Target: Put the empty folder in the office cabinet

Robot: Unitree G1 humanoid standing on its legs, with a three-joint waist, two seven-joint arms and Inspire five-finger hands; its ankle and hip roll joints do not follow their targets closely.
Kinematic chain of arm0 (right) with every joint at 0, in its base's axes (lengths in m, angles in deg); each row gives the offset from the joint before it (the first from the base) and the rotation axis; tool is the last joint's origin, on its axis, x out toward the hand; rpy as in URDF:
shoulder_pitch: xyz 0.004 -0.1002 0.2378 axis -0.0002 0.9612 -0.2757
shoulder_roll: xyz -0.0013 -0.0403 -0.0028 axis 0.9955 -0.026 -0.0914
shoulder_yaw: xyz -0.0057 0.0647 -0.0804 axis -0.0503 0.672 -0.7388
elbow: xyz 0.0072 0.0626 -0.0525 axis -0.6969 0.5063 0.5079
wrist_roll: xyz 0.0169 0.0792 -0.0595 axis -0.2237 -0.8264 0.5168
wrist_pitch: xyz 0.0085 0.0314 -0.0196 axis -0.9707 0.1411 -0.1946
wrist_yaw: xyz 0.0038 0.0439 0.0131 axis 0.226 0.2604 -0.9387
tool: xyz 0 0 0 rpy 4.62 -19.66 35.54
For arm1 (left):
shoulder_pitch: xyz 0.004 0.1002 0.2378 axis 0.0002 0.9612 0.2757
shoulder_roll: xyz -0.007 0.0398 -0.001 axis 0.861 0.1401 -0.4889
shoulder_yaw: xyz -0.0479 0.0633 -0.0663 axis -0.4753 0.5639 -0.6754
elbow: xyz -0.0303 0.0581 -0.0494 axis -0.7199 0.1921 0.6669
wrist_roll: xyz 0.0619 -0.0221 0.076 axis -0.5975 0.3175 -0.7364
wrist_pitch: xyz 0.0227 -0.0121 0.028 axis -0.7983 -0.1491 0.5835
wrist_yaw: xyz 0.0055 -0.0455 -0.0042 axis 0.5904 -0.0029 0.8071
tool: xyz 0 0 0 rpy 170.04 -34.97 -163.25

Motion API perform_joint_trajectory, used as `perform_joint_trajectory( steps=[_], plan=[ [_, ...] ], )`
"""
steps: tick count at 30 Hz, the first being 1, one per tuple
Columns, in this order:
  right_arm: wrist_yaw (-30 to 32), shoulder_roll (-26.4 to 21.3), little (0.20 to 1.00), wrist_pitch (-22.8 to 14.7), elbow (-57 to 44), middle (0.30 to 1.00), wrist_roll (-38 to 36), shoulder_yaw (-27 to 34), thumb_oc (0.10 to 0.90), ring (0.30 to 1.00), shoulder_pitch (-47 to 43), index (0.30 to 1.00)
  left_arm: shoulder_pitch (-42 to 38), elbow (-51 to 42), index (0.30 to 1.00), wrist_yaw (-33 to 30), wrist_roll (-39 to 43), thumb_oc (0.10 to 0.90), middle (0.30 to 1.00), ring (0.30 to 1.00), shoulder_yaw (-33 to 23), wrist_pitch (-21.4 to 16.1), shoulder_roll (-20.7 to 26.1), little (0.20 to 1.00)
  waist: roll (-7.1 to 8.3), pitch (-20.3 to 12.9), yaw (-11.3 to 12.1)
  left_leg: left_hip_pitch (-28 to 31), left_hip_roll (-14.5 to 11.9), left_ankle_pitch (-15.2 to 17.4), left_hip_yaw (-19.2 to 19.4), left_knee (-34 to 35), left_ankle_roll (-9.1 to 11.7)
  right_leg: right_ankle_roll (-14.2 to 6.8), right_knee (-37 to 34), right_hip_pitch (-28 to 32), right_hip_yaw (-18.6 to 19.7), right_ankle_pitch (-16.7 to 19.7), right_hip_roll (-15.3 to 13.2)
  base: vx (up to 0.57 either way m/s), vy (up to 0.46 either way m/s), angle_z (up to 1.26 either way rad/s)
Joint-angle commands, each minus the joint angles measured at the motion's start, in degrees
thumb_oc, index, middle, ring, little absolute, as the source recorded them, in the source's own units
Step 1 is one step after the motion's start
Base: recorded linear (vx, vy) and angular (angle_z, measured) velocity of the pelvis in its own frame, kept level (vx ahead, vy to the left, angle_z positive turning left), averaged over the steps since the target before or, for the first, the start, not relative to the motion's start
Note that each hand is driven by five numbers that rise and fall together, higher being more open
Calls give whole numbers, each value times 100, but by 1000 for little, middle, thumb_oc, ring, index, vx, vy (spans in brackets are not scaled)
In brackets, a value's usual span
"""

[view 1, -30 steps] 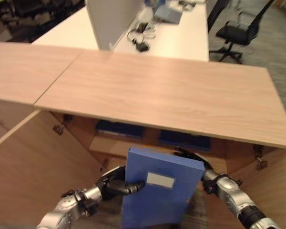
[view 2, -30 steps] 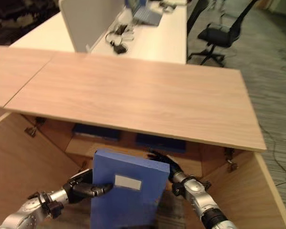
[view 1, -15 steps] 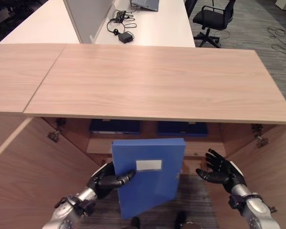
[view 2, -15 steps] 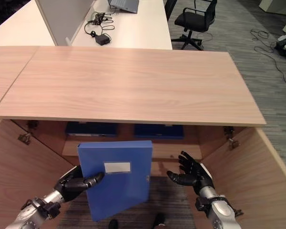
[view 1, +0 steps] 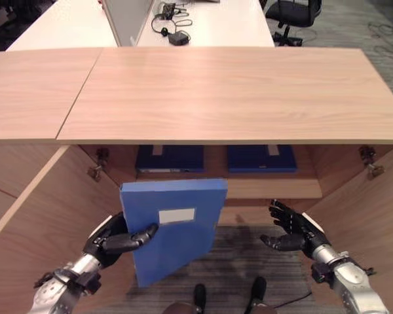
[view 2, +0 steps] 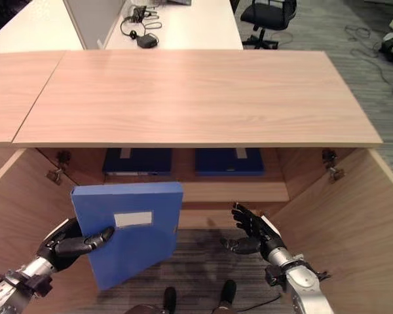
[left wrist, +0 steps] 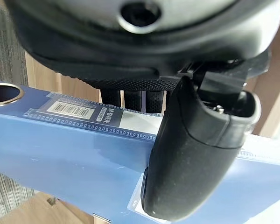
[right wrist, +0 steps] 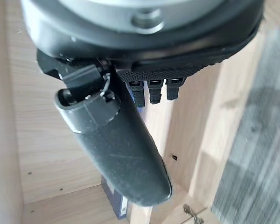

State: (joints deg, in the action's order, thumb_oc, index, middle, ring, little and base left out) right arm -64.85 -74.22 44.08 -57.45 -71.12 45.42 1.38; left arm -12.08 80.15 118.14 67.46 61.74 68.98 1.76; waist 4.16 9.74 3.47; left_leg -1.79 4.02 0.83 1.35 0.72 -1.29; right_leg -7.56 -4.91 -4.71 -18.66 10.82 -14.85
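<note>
Since a second ago, released by the right hand [view 1: 293,230], which now hangs apart from the blue folder [view 1: 173,226] with fingers spread and relaxed, holding nothing. Carried now by the left hand [view 1: 111,240] alone, thumb lying across the front face just below the white label [view 1: 177,216], fingers curled behind the back face, so clamped on the left edge. Seen close in the left wrist view: thumb pressed on the folder's blue cover [left wrist: 60,154], fingers [left wrist: 130,98] tucked past its far edge beside a barcode sticker [left wrist: 72,111]. Held tilted, upper edge level with the shelf front of the open office cabinet [view 1: 275,190], still outside it, above grey carpet [view 1: 249,261]. Beyond the fingers of both hands, two dark blue folders [view 1: 170,158] lying flat on the shelf under the wooden top [view 1: 236,91]. Cabinet doors [view 1: 33,222] swung wide at either side of the hands.
</note>
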Motion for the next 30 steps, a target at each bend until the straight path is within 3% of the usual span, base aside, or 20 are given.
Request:
perform_joint_trajectory(
  steps=[1, 4, 10, 21, 30],
  plan=[
    [-570, -456, 900, -319, -656, 900, -765, -290, 800, 900, -427, 900, -479, -731, 300, 484, 112, 400, 300, 300, -121, -639, 290, 300, -59, -654, 18, 224, -306, 747, -44, -10, 81, -328, 204, -87, -36, -219, -61, 129, -118, -3],
    [-854, -706, 900, -211, -981, 900, -1166, -620, 800, 900, -344, 900, -479, -898, 300, 571, -46, 400, 300, 300, 218, -699, 624, 300, -22, -746, -8, 418, -380, 725, -47, 163, 130, -320, 101, 44, -5, -269, 34, 70, -61, -3],
    [-1001, -621, 900, -151, -1358, 900, -1774, -953, 800, 900, -295, 900, -627, -818, 300, 547, -152, 400, 300, 300, 694, -754, 777, 300, -22, -897, -44, 664, -486, 695, 21, 366, 181, -315, -9, 188, 77, -353, 163, 61, -32, -2],
    [-1190, -401, 900, 103, -1438, 900, -1958, -1942, 800, 900, -635, 900, -1102, -603, 300, 311, -454, 400, 300, 300, 1205, -862, 536, 300, -29, -993, -56, 822, -524, 714, 96, 428, 191, -289, -9, 278, 199, -433, 225, 17, 5, -6],
    [-1344, -983, 900, 189, -1447, 900, -1523, -2126, 800, 900, -741, 900, -1021, -319, 300, 379, -674, 400, 300, 300, 1193, -831, 719, 300, -9, -1030, -55, 831, -533, 712, 161, 428, 191, -297, -9, 273, 240, -426, 248, 0, 1, -1]
  ],
)
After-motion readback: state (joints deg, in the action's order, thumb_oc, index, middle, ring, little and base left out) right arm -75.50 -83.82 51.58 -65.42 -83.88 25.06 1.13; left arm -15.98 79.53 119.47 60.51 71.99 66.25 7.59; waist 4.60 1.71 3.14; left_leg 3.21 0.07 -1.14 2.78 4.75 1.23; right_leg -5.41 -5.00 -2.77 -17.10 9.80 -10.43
